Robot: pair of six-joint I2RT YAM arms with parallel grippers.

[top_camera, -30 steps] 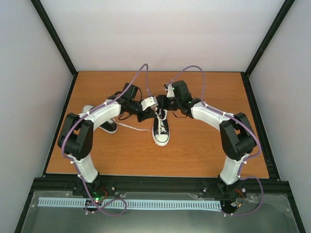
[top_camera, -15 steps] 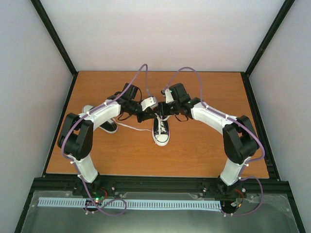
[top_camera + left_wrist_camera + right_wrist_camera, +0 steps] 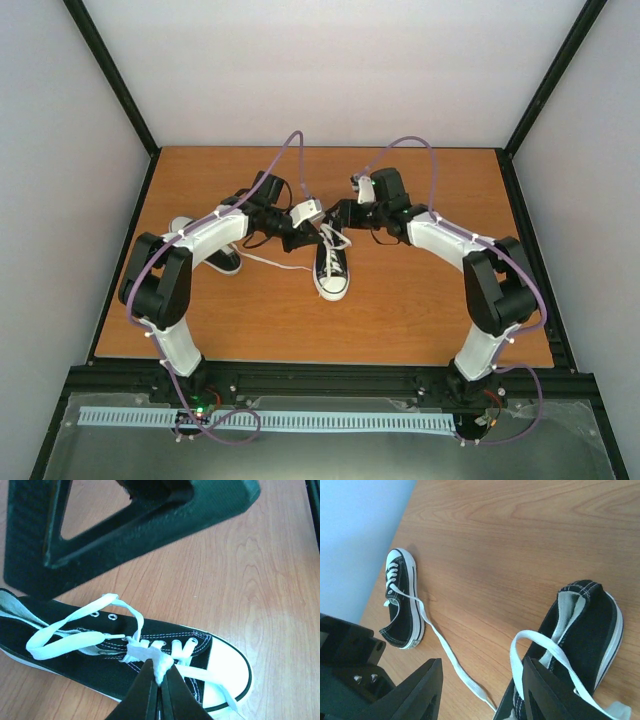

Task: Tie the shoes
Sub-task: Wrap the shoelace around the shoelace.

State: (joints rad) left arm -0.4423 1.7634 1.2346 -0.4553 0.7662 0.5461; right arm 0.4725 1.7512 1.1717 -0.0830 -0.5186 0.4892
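One of the shoes (image 3: pixel 332 270), black canvas with a white toe cap (image 3: pixel 226 666), lies mid-table with its toe toward the arms. My left gripper (image 3: pixel 160 676) is shut on a bunched piece of its white lace (image 3: pixel 161 664) above the eyelets, and a lace loop (image 3: pixel 75 640) spreads toward the heel. My right gripper (image 3: pixel 481 692) stands open just behind the heel of this shoe (image 3: pixel 592 625), with a raised lace loop (image 3: pixel 520 642) next to its right finger (image 3: pixel 547 692). The other shoe (image 3: pixel 402 600) lies to the left, partly hidden under my left arm (image 3: pixel 210 235).
A long loose lace (image 3: pixel 272 263) trails across the wooden table (image 3: pixel 420 300) from the left shoe toward the middle one. Black frame posts and pale walls bound the table on three sides. The right gripper's finger (image 3: pixel 125 525) hangs close above the left gripper.
My right gripper dipped toward the middle shoe's laces, then drew back to the right with wider jaws, leaving a raised lace loop. The left gripper kept still, shut on the lace.
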